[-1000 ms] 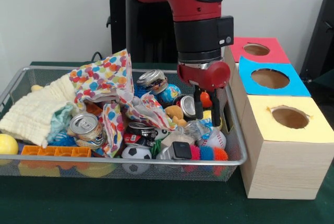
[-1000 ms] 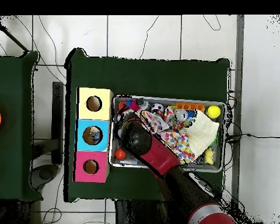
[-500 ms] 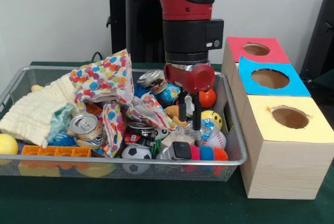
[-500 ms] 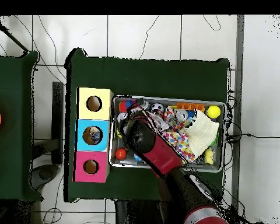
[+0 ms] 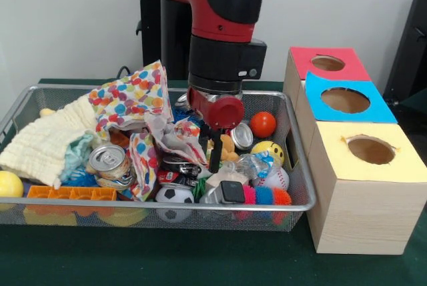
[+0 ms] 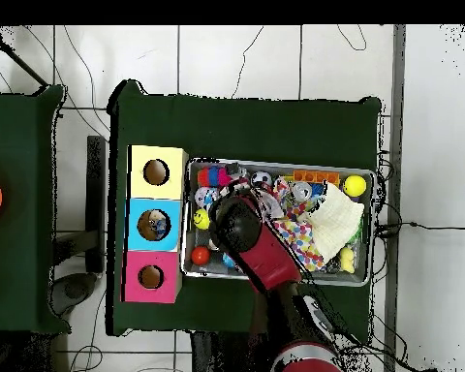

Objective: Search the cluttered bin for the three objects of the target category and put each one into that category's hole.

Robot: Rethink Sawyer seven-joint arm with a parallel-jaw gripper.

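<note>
- The gripper hangs low inside the wire bin, its dark fingers down among the clutter near the middle; whether they are spread or closed on something I cannot tell, since only one dark finger shows clearly in the front view and the arm hides them from overhead.
- Which category is the target is not shown. The balls are the likeliest candidates: an orange ball by the far wall, a yellow smiley ball, a baseball and a small football near the front wall.
- The three holes sit in the red box, blue box and yellow box, just beside the bin on the green counter.
- Risks, as I judge them:
  - The spotted cloth lies touching the gripper's side and could snag and drag.
  - Cans such as the silver can may roll and bury a target.
  - Round balls could squirt out of a pinch in such packed clutter.
</note>
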